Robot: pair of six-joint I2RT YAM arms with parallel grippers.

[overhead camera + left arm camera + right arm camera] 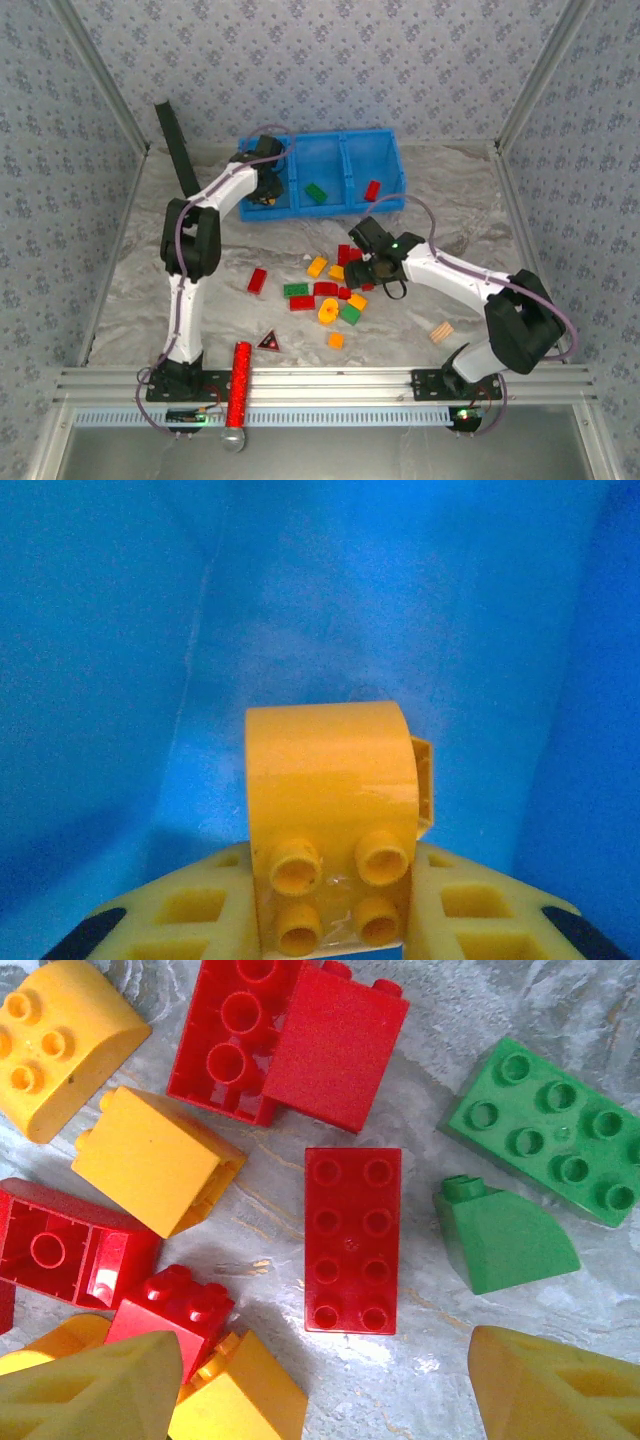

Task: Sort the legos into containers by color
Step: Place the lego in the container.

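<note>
The blue tray (330, 140) stands at the back. Its middle compartment holds a green lego (316, 192) and its right one a red lego (372, 190). My left gripper (262, 190) reaches into the left compartment. It is shut on a yellow-orange curved lego (330, 780) held between its fingers (190, 910) over the blue floor. My right gripper (362, 262) hangs open above the loose pile. Just beyond its fingertips (100, 1390) a red eight-stud lego (351, 1240) lies flat, with green legos (545, 1130) to its right and red and yellow legos (155, 1160) to its left.
A lone red lego (257, 281) lies left of the pile and an orange one (335, 340) in front of it. A dark triangle (268, 342), a tan wooden block (441, 331) and a red cylinder (240, 385) sit near the front rail.
</note>
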